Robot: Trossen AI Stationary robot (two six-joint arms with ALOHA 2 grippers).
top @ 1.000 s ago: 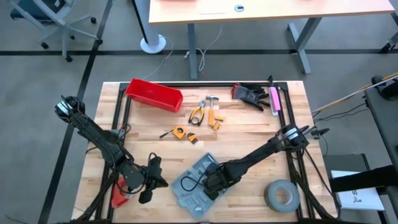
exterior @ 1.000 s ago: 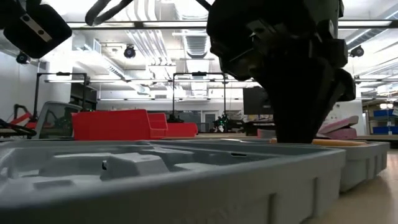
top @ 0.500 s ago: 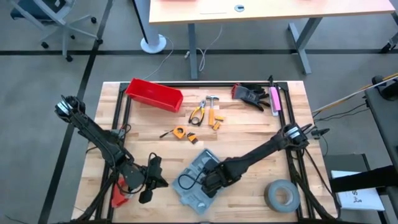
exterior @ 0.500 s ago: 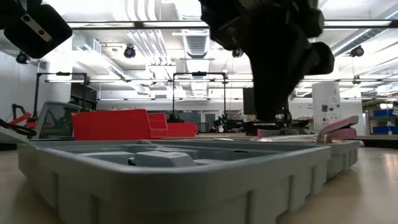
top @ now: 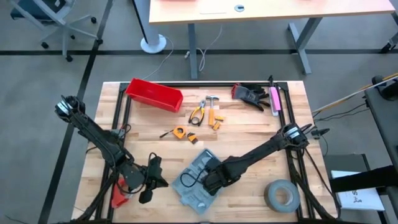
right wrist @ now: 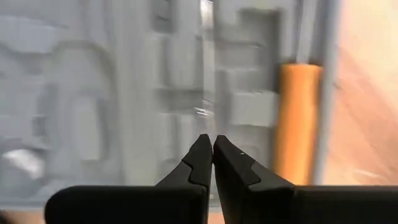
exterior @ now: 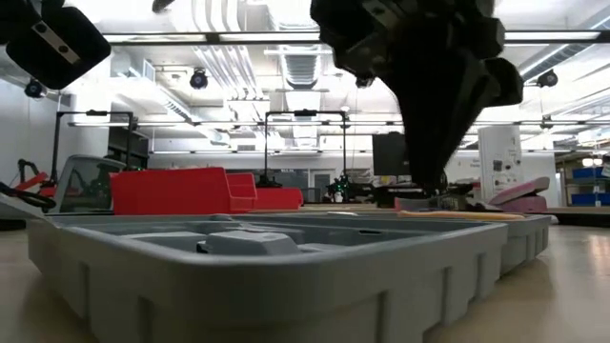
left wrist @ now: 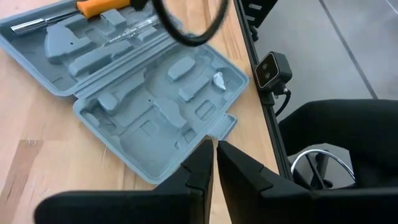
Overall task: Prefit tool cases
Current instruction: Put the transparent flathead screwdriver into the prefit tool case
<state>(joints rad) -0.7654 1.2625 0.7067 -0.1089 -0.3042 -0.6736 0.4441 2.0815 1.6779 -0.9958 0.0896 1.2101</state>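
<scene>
Left tool [top: 151, 180] near desk's [top: 249, 130] front-left corner, fingers pressed together, holding nothing. Tool case [top: 194, 180] lies open at front edge, centre; orange-handled screwdriver [left wrist: 102, 5] seated in it. Right tool [top: 208, 185] over the case, fingers pressed together, empty.

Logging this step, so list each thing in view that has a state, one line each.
tool case: open, lying flat on the table, an orange-handled screwdriver in one half.
right pincer: shut, empty, over the open case.
left pincer: shut, empty, waiting beside the case.
red bin: lying at the table's far side.
tape roll: flat on the table.
</scene>
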